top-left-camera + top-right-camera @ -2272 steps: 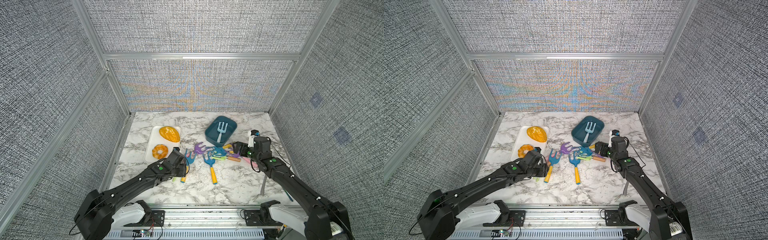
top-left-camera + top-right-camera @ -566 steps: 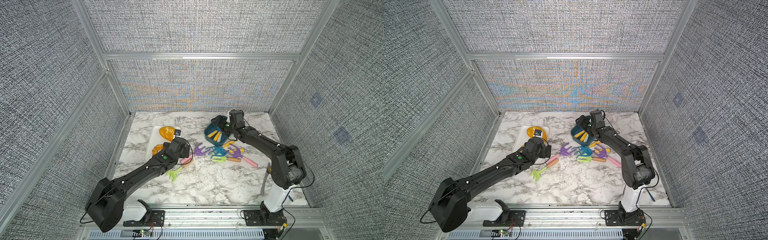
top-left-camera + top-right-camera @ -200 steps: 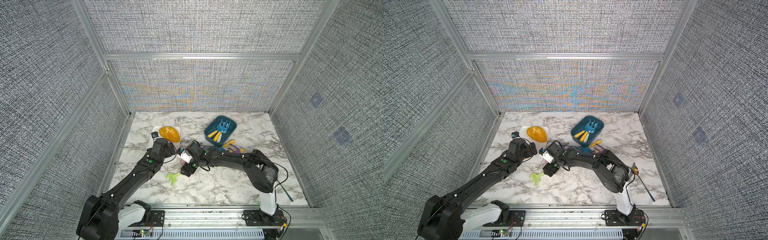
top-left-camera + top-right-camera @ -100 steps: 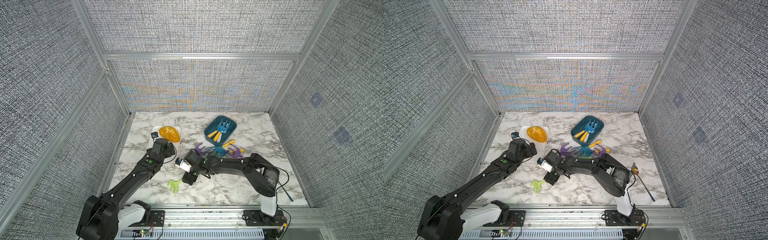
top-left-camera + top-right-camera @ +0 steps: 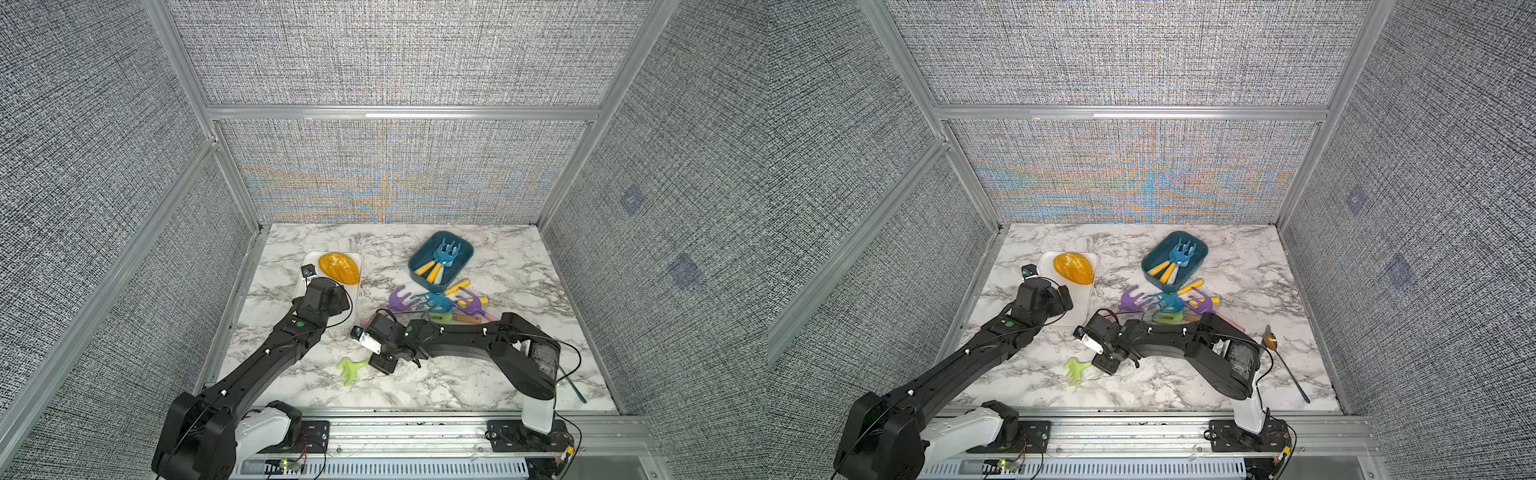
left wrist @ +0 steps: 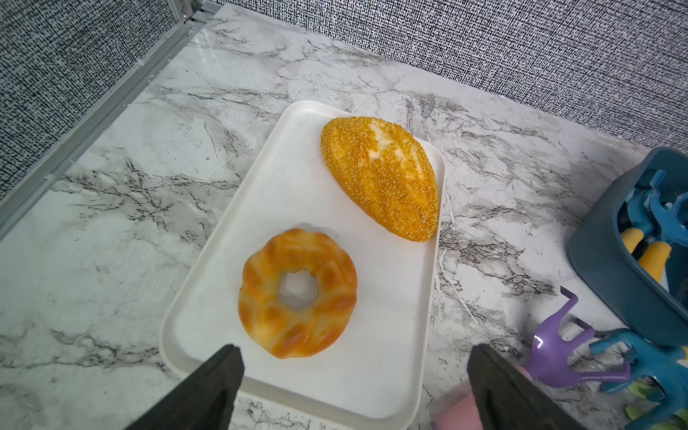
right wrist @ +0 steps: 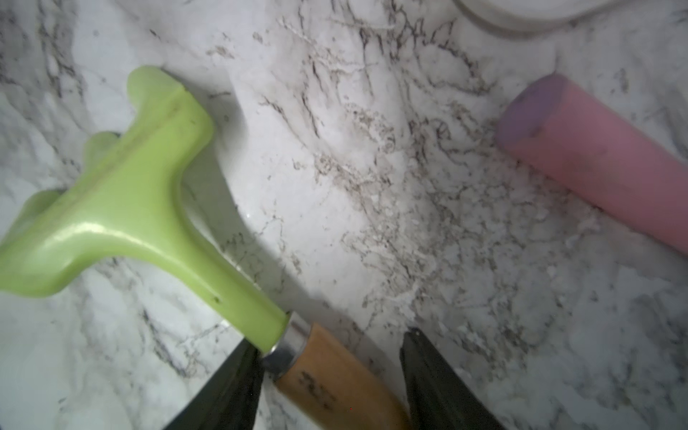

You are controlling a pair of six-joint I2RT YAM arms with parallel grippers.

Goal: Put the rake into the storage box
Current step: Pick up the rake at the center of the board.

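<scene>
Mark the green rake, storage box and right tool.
green rake (image 5: 348,370): in a top view, its head.
storage box (image 5: 456,268): in a top view, inner floor.
right tool (image 7: 331,340): right wrist view, midway between fingertips.

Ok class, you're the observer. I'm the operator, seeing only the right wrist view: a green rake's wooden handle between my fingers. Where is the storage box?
Observer: The storage box sits far right on the table, beyond a pile of rakes.
Operator: Is it empty?
Observer: No, blue rakes with yellow handles lie inside.
Operator: And the left gripper?
Observer: The left gripper hangs open above the white tray.
</scene>
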